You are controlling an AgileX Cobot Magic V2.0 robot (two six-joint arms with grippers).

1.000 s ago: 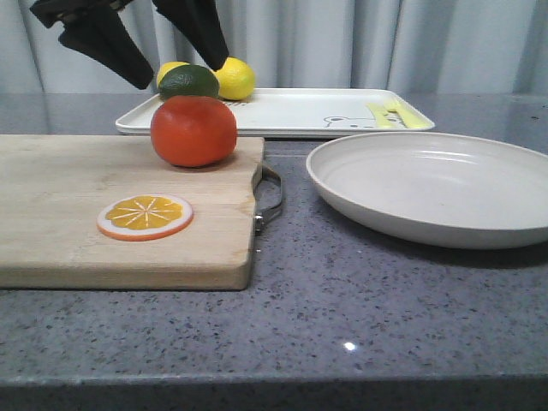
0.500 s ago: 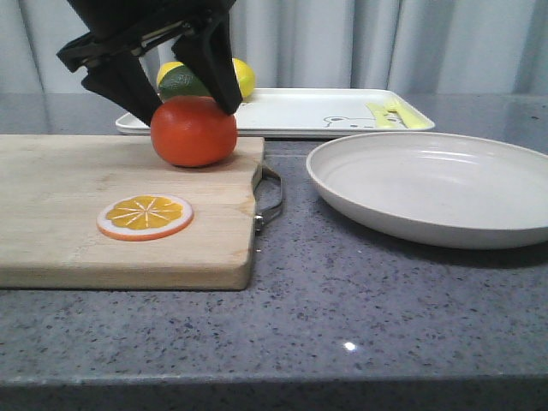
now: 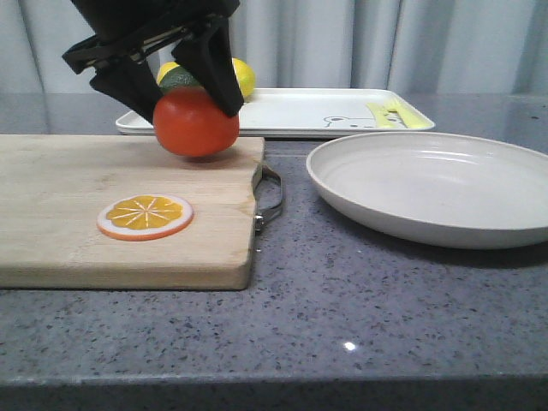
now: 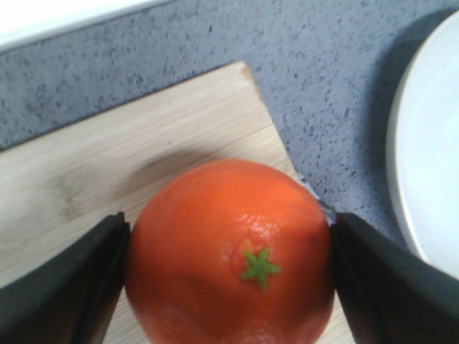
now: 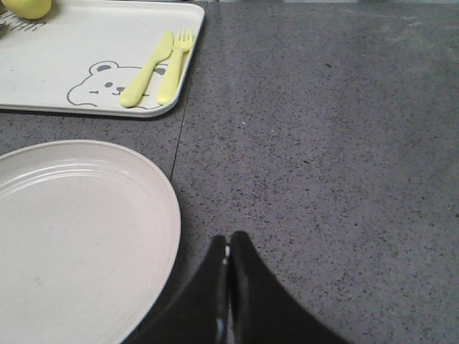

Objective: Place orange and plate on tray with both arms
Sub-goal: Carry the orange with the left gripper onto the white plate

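My left gripper (image 3: 187, 104) is shut on the orange (image 3: 195, 122), which hangs just above the far right corner of the wooden cutting board (image 3: 68, 214). In the left wrist view the orange (image 4: 229, 251), with a green stem star, sits between the two black fingers (image 4: 64, 287). The off-white plate (image 3: 437, 184) lies on the counter at the right; it also shows in the right wrist view (image 5: 72, 229). The white tray (image 3: 300, 111) with bear drawing lies at the back. My right gripper (image 5: 228, 244) is shut and empty over the counter beside the plate's rim.
An orange slice disc (image 3: 144, 216) lies on the cutting board. An avocado (image 3: 178, 80) and lemons (image 3: 240, 75) sit at the tray's left end. Yellow-green utensils (image 5: 158, 68) lie on the tray's right end. The board's metal handle (image 3: 272, 197) points toward the plate.
My left gripper came down around the orange, closed on it, and has lifted it slightly off the cutting board.
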